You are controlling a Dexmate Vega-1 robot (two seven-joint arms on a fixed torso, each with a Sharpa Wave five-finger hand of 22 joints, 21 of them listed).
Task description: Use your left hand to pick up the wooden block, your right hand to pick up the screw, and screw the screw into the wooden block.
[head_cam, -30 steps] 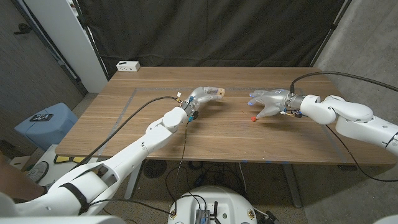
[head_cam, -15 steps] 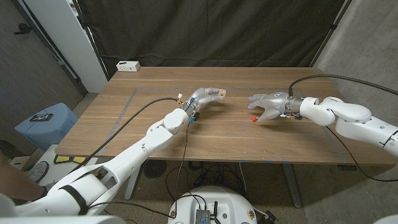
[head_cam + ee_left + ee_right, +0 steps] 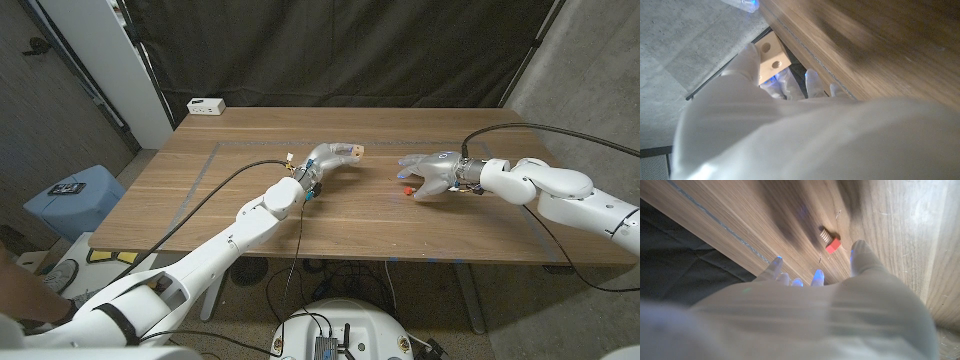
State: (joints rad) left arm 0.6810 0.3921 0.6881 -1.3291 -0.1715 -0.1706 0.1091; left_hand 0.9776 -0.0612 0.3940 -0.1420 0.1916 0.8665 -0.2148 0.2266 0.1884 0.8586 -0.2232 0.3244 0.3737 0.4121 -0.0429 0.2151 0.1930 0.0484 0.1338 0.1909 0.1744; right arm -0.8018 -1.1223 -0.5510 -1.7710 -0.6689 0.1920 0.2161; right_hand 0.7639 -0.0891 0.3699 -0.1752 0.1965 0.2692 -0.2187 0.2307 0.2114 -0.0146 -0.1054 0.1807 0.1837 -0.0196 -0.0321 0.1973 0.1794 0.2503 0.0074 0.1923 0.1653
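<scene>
Table point(image 3: 230, 190): one, wooden.
Left hand point(image 3: 325, 158): grasping the wooden block point(image 3: 353, 151), lifted off the tabletop.
Right hand point(image 3: 428, 170): fingers spread, empty, just beside the screw.
Wooden block: one; likely light, stiff; two holes visible.
Screw point(image 3: 405, 187): one, red-headed, lying on table; small, likely rolls; best pinched at the head.

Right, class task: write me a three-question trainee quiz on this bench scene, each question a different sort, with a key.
1. True or false: the left hand holds the pale wooden block with round holes.
2. The small red-headed screw is: A) pinched in the right hand's fingers; B) lying on the brown wooden table; C) set in the block.
3. Fill in: the right hand hovers over the ____.

Key: 1 true; 2 B; 3 screw.
</scene>
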